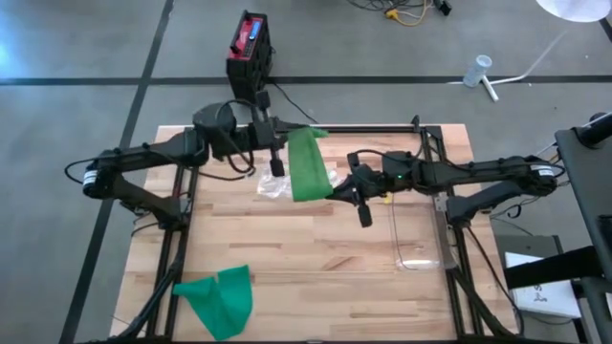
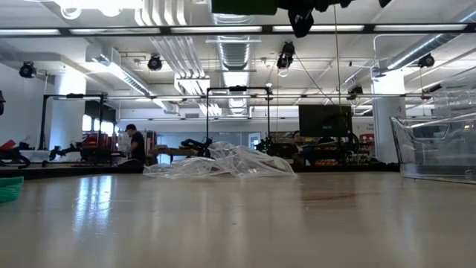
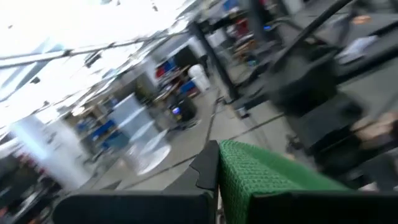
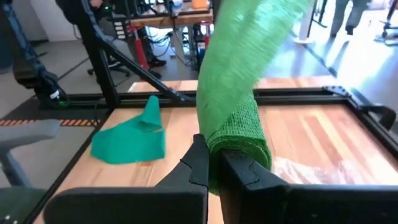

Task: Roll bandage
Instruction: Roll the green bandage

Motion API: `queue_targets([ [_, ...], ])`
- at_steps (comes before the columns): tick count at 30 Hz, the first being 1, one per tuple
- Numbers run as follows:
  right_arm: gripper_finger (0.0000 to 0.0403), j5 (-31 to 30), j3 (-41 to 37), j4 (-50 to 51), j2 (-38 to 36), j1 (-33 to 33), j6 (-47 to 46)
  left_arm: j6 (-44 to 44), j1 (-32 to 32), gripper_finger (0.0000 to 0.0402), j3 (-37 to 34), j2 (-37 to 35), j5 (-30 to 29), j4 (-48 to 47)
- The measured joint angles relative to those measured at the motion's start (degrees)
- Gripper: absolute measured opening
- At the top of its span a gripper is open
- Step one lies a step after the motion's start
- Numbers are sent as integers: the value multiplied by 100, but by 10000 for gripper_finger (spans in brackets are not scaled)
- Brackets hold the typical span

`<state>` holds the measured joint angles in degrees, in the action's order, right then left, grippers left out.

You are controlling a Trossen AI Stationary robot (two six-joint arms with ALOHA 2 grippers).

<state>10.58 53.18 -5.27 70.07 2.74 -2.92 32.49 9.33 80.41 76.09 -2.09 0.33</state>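
Observation:
A green bandage (image 1: 308,164) is stretched as a strip between my two grippers, above the table's far middle. Its unrolled far end is in my left gripper (image 1: 290,139), which is shut on it. Its rolled near end (image 4: 239,140) is in my right gripper (image 1: 337,191), also shut on it. In the low view only a green band (image 2: 245,6) and dark gripper parts show at the top edge, well above the tabletop. A second, teal bandage (image 1: 220,298) lies crumpled at the table's near left corner. My left gripper pinches the bandage's free end (image 3: 249,177) between its two fingers, coming level from the table's left side. The strip runs away from it toward the right gripper, clear of the table. Whether it holds one layer or several, I cannot tell. My right gripper pinches the rolled-up part of the bandage (image 4: 231,152) between its two fingers (image 4: 198,163), coming level from the table's right side. The roll is lifted clear of the table. The unrolled strip (image 4: 249,43) rises from it toward the left gripper.
A crumpled clear plastic wrapper (image 1: 273,186) lies on the table under the bandage and also shows in the low view (image 2: 223,164). A clear plastic box (image 1: 419,244) stands at the right. A red and black device (image 1: 251,46) stands on the floor beyond the far edge.

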Motion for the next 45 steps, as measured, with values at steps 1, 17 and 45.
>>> queue_targets([
  [1, 3, 8, 9, -13, 46, 11, -32, 76, -105, 0, 107, 39, 2, -51],
  [17, 3, 1251, 14, -474, 239, -54, -470, 1045, -577, 0, 969, 525, -707, -179],
  [45, 3, 1077, 8, -861, -291, -214, 144, -172, -378, 0, 368, 548, -1194, -3188],
])
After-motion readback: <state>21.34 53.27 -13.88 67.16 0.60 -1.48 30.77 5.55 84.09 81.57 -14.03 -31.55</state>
